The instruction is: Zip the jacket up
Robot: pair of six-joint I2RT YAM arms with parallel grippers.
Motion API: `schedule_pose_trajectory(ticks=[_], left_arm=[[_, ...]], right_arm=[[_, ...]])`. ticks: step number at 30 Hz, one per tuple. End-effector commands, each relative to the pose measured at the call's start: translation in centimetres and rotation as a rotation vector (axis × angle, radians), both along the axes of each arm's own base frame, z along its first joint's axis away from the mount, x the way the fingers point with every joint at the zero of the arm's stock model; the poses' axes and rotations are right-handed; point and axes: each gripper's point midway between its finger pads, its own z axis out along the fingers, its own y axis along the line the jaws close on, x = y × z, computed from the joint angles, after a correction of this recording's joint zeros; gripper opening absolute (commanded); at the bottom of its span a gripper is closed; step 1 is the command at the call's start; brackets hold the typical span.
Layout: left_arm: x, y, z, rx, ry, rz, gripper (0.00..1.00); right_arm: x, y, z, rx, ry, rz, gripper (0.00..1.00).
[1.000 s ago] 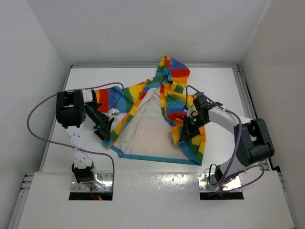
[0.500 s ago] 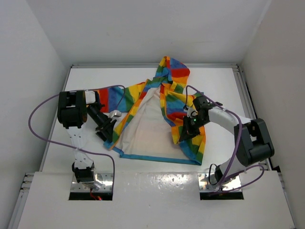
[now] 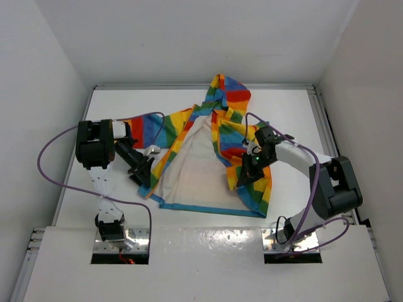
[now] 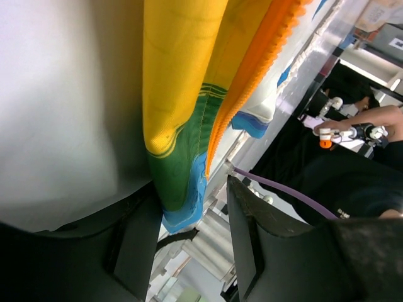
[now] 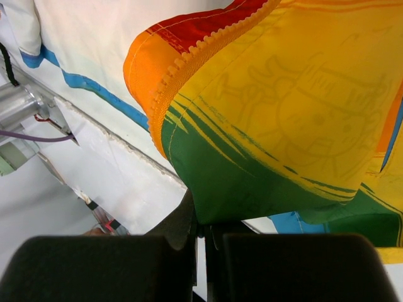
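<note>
The rainbow-striped jacket point(image 3: 230, 135) lies open on the white table point(image 3: 289, 113), cream lining up and hood at the back. My left gripper point(image 3: 143, 176) is open at the jacket's left front edge, near the bottom corner. In the left wrist view the green and blue corner point(image 4: 179, 189) hangs between the open fingers point(image 4: 135, 245), beside the orange zipper tape point(image 4: 245, 82). My right gripper point(image 3: 249, 166) is shut on the folded right front panel. The right wrist view shows it pinching the green fabric point(image 5: 252, 182) below the orange zipper edge point(image 5: 182, 63).
White walls enclose the table on the left, back and right. A raised white ledge point(image 3: 208, 248) runs along the near edge above the arm bases. Purple cables point(image 3: 47, 157) loop beside each arm. The left sleeve point(image 3: 141, 129) lies spread towards the left arm.
My left gripper has shifted slightly right, closer to the jacket's left front edge. The right arm and the jacket have not visibly moved.
</note>
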Motion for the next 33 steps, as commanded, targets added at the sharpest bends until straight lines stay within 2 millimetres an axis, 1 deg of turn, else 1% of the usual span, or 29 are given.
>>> schedule_pose_trajectory(ticks=[1,3,5,6,8,11,17,21,23,24,26,29,31,33], left_arm=[[5.1,1.4,-7.4,0.031,-0.367,-0.132,0.52],[4.7,1.6,-7.5,0.038,-0.356,-0.137,0.52],[4.5,1.6,-7.4,0.036,-0.347,-0.137,0.50],[4.1,1.7,-7.5,0.042,-0.335,-0.142,0.50],[4.1,1.7,-7.5,0.043,-0.335,-0.142,0.50],[3.7,1.7,-7.3,0.038,-0.331,-0.149,0.53],[3.5,1.5,-7.3,0.059,-0.326,-0.163,0.53],[2.7,1.6,-7.4,0.065,-0.317,-0.168,0.53],[2.7,1.6,-7.4,0.065,-0.317,-0.168,0.50],[2.3,1.5,-7.5,0.064,-0.307,-0.168,0.50],[2.3,1.7,-7.5,0.073,-0.305,-0.174,0.49],[1.5,1.7,-7.6,0.070,-0.286,-0.174,0.48],[1.8,1.8,-7.6,0.080,-0.303,-0.179,0.47],[1.8,1.8,-7.6,0.080,-0.303,-0.179,0.45]], right_arm=[[1.2,0.5,1.4,0.026,-0.075,0.018,0.00],[1.2,0.6,1.4,0.026,-0.070,0.012,0.00],[1.2,0.5,1.3,0.024,-0.072,0.013,0.00],[1.1,0.5,1.3,0.025,-0.073,0.014,0.00],[1.2,0.5,1.3,0.025,-0.076,0.016,0.00],[1.3,0.5,1.4,0.022,-0.079,0.018,0.00],[1.3,0.5,1.3,0.023,-0.080,0.017,0.00],[1.2,0.5,1.4,0.023,-0.080,0.017,0.00],[1.3,0.4,1.4,0.022,-0.084,0.021,0.00],[1.3,0.5,1.4,0.022,-0.085,0.021,0.00],[1.3,0.5,1.4,0.024,-0.084,0.020,0.00],[1.2,0.4,1.4,0.023,-0.082,0.018,0.00],[1.2,0.4,1.4,0.022,-0.082,0.019,0.00],[1.4,0.4,1.5,0.024,-0.085,0.016,0.00]])
